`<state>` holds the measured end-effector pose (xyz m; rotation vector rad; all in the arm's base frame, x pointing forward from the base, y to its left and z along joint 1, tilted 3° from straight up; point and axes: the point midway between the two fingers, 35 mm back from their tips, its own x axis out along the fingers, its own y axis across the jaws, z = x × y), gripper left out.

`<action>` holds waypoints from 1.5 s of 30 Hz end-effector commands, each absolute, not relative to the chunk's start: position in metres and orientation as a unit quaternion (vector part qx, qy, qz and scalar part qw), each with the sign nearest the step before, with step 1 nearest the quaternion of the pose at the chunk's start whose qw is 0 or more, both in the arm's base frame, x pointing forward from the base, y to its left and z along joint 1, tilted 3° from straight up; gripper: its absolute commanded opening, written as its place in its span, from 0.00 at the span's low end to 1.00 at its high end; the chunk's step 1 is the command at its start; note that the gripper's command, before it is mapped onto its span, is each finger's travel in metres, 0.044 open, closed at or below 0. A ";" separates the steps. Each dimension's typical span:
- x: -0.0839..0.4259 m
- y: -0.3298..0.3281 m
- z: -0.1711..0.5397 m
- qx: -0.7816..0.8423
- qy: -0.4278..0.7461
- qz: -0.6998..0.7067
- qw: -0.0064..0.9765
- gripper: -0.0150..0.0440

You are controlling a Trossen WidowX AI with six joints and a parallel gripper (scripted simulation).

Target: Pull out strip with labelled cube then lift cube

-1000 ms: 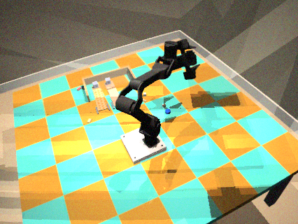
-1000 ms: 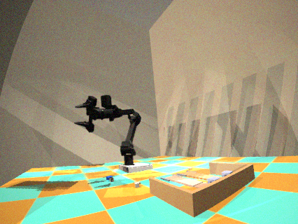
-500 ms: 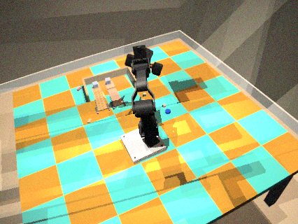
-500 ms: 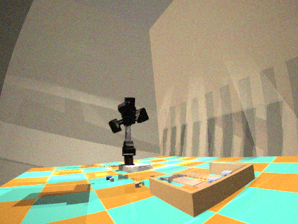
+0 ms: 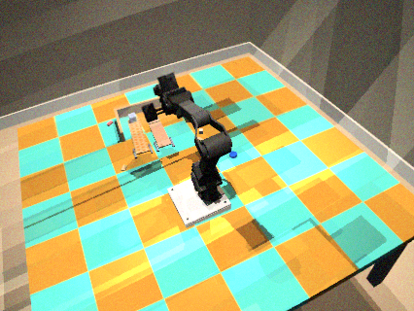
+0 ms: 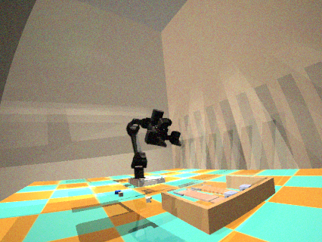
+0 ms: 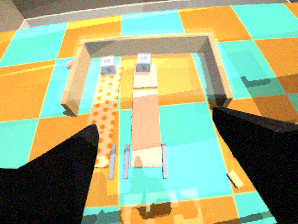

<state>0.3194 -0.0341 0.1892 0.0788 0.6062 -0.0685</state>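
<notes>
A dotted strip [image 7: 103,120] [image 5: 140,141] looks unbroken; a pale cube [image 7: 108,65] [image 5: 132,117] [image 6: 245,187] stands at its far end. The plain pinkish strip [image 7: 146,120] [image 5: 161,134] [image 6: 198,195] beside it shows a cross gap near its far end; a short piece [image 7: 145,81] lies beyond the gap, with another pale cube [image 7: 143,62] [image 6: 230,193]. Both cubes bear marks too small to read. My gripper [image 7: 155,121] [image 6: 167,141] is open and empty, above the strips. In the top view it hides the plain strip's cube.
A three-sided wooden wall [image 7: 150,47] [image 6: 189,206] surrounds the far ends. Thin grey bars [image 7: 112,161] [image 7: 164,161] flank the near ends. A red piece [image 7: 69,64] [image 5: 110,123] lies outside the left wall. A small tan block [image 7: 235,179] lies right. A blue disc [image 5: 233,155] is near the base.
</notes>
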 end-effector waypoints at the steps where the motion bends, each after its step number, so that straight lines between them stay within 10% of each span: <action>1: 0.319 -0.030 0.188 0.033 0.301 -0.024 0.953 0.93; 16: 0.319 -0.030 0.188 0.033 0.301 -0.024 0.953 0.93; 31: 0.391 0.025 0.143 0.105 0.554 -0.024 0.826 0.26; 45: 0.413 0.072 0.087 0.108 0.698 -0.067 0.705 0.25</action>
